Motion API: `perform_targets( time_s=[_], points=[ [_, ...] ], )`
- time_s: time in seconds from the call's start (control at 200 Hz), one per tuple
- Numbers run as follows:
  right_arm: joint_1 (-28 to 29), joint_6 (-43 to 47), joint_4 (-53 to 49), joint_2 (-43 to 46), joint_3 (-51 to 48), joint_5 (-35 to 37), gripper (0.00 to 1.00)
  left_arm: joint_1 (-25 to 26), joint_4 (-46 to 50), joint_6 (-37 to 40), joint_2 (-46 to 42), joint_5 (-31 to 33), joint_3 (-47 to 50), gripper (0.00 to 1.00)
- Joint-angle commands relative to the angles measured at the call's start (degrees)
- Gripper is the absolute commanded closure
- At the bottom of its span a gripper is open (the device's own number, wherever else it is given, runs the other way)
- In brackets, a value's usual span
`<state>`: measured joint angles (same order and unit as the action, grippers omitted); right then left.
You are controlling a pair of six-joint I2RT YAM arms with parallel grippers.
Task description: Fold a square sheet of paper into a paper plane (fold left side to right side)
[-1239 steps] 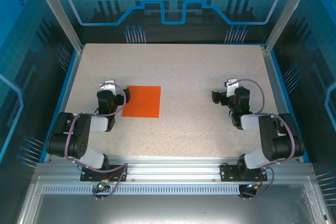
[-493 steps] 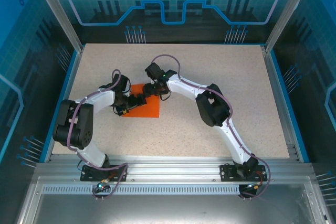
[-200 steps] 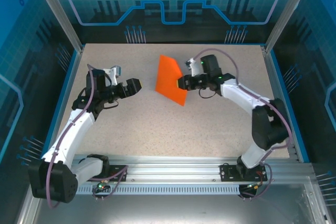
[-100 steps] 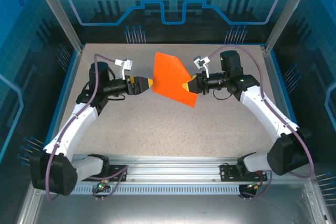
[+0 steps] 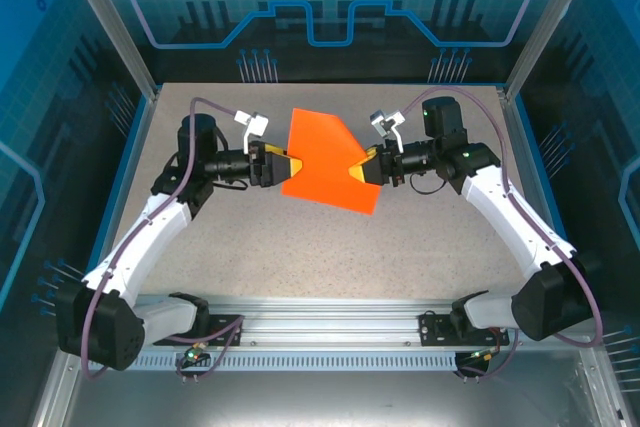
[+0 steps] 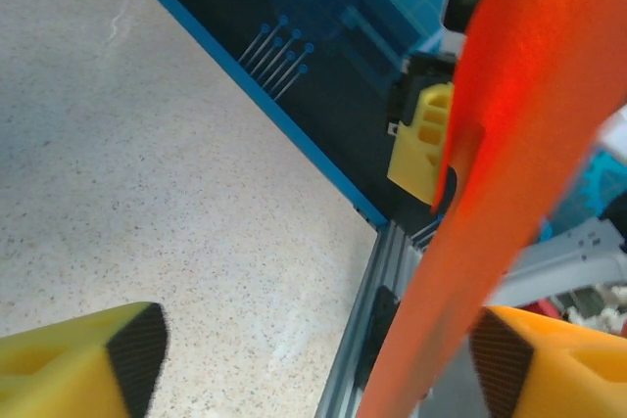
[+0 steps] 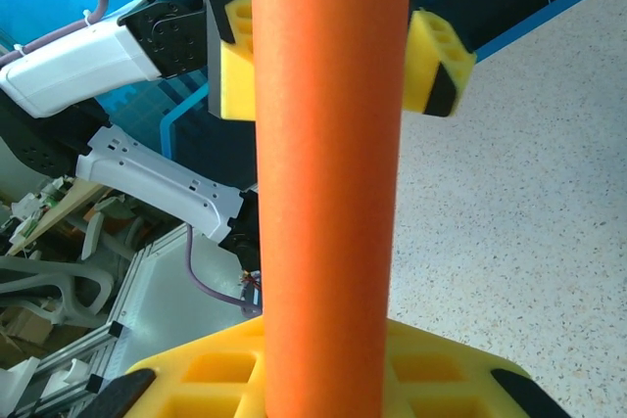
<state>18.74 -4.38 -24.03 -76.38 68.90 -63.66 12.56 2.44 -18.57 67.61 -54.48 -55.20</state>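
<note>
From above, the right gripper [image 5: 366, 169] is clamped on the right edge of the square sheet of paper [image 5: 322, 162], holding it up off the table [image 5: 420, 247]. The sheet runs leftward from those fingertips as a slanted orange panel, its far corner pointing away from the arms. The left gripper [image 5: 284, 167] faces it from the other side, its fingertips right at the sheet's left edge, so the paper hangs between the two grippers.

From the left wrist camera, that gripper's two yellow pads [image 6: 98, 359] stand wide apart and are not pinching. The sheet [image 6: 509, 144] passes edge-on between them, much nearer the right-hand pad; whether it touches that pad I cannot tell. Beyond the paper a yellow finger of the right gripper [image 6: 423, 139] shows against it, and the speckled table [image 6: 147, 163] lies off to the left.

From the right wrist camera, the sheet [image 7: 328, 144] rises as an upright orange band straight out of this gripper's closed yellow fingers [image 7: 441, 369]. At the far end, the left gripper's pads [image 7: 436, 64] sit one on each side of the band, spread wider than the paper.
</note>
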Motion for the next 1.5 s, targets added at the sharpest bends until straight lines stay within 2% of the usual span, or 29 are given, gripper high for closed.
perform_targets(
  time_s=[0.0,0.15,0.24,0.355,0.405,0.525,0.64,0.71,0.885,1.02,1.14,1.316,1.496],
  points=[
    [0.3,0.8,-1.6,0.1,1.6,-0.8,0.78,0.9,-1.5,2.3,-0.7,-4.3,-1.8,0.31],
    [0.1,0.3,-1.0,-0.2,1.2,0.9,0.78,1.5,0.7,3.7,-0.9,-4.4,-2.2,0.69],
    [-0.5,-0.3,-0.8,0.0,0.7,3.1,0.75,1.5,2.2,4.4,-0.7,-3.1,-1.9,0.85],
    [-1.5,-1.0,-1.2,0.6,-0.1,9.0,0.62,1.5,3.9,4.0,0.3,0.4,-0.8,0.94],
    [-2.3,-1.6,-1.4,1.0,-0.9,13.1,0.47,1.5,5.0,3.5,1.1,2.8,-0.1,0.97],
    [-3.6,-3.8,-3.0,1.4,-2.5,27.2,0.25,1.5,5.5,1.0,4.3,7.4,2.7,0.99],
    [-4.7,-5.7,-5.0,1.0,-4.0,40.4,0.13,1.5,6.9,-0.8,9.0,10.6,4.3,1.00],
    [-4.9,-6.3,-5.3,0.4,-5.2,44.5,0.11,1.5,5.5,-3.1,12.5,11.6,5.5,1.00],
    [-4.7,-9.9,-3.0,-3.0,-8.0,46.5,0.11,1.6,6.5,-5.7,21.6,15.8,6.2,1.00],
    [-3.3,-15.4,2.3,-7.3,-9.4,42.6,0.14,1.9,7.0,-6.0,26.1,17.1,5.4,1.00],
    [-0.1,-19.0,5.1,-13.2,-7.9,41.5,0.26,2.1,9.0,-5.5,27.4,19.1,4.1,1.00],
    [4.3,-22.9,5.9,-24.1,-2.2,41.3,0.52,2.1,12.9,-3.8,28.0,21.4,2.4,1.00],
    [6.5,-24.7,5.5,-32.2,2.0,43.7,0.62,2.2,14.2,-3.1,27.6,21.4,1.7,0.96]
  ],
)
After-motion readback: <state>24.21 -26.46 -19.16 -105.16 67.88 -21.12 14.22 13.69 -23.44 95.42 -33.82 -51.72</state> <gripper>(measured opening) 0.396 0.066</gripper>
